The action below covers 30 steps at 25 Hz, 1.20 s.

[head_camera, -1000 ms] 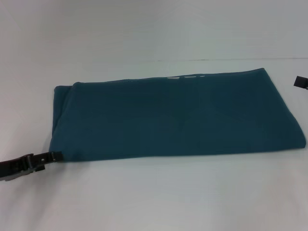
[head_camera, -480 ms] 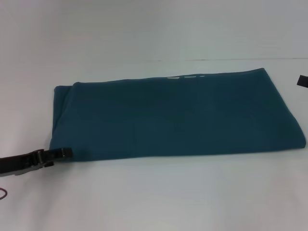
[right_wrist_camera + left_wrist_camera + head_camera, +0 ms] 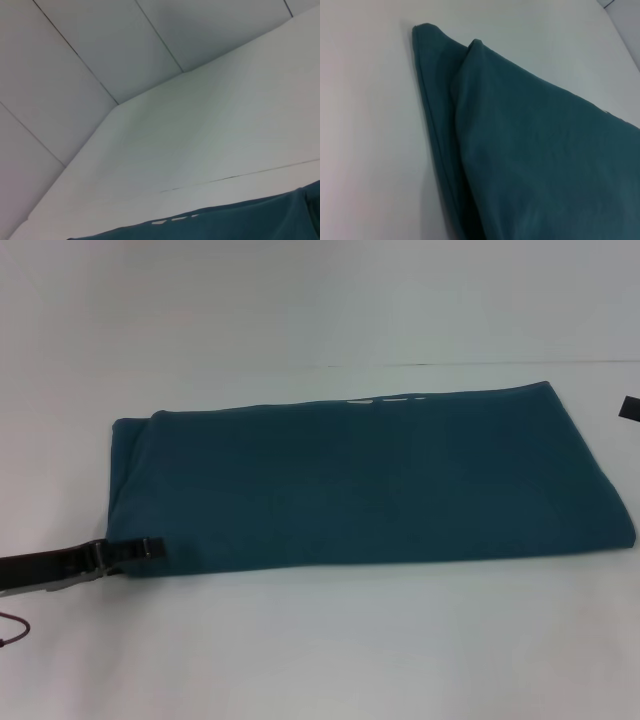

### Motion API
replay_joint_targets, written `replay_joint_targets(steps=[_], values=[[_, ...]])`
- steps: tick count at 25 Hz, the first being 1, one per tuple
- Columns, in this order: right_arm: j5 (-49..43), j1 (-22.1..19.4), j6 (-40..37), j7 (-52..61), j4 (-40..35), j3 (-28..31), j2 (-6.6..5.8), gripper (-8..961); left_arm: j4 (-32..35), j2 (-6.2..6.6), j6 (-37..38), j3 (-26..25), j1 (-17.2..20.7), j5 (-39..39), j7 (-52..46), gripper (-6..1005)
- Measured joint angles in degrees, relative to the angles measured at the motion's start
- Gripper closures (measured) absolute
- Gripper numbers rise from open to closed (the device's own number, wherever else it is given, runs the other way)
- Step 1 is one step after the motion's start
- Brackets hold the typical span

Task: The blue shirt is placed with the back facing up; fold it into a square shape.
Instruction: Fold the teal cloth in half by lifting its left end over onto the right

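One blue shirt folded lengthwise, left gripper at its near-left corner, grip unclear, right gripper barely visible.

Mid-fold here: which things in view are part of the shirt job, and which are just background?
Part of the job:
blue shirt, folded into a long band
left gripper, at the shirt's near left corner
right gripper, at the right edge of the head view, beside the shirt

Just there:
white table
wall panels
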Motion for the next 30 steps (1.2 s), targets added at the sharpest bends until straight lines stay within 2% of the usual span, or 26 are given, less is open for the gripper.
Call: replay_joint_targets(steps=[12,16,24,30], values=[[0.0,-0.1,0.5,0.0,0.2,0.2,0.00,167,0.3,0.01,-1.5,0.2,0.2,0.0,0.7,194],[0.0,-0.1,0.4,0.0,0.1,0.2,0.00,167,0.3,0.05,-1.8,0.1,0.4,0.0,1.2,399],[0.0,-0.2,0.4,-0.1,0.3,0.1,0.01,168,0.3,0.08,-2.7,0.1,0.4,1.1,1.1,672],[0.0,-0.2,0.5,-0.5,0.5,0.2,0.55,168,1.3,0.24,-2.9,-0.4,0.5,1.2,1.2,848]])
